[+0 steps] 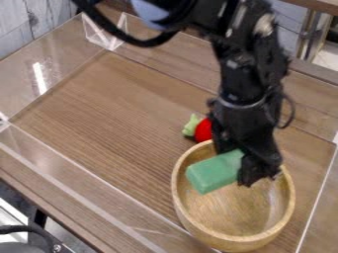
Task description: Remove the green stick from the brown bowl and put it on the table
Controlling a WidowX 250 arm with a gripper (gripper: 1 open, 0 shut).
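The green stick (214,173) is a small green block hanging tilted just above the inside of the brown bowl (224,233), a round light-wood bowl at the near right of the table (119,109). My black gripper (246,168) points down over the bowl and is shut on the green stick's right end. The block hides part of the bowl's inner wall.
A red strawberry-like toy with green leaves (199,126) lies on the wood just behind the bowl, next to the gripper. Low clear plastic walls (59,163) border the tabletop on the left and front.
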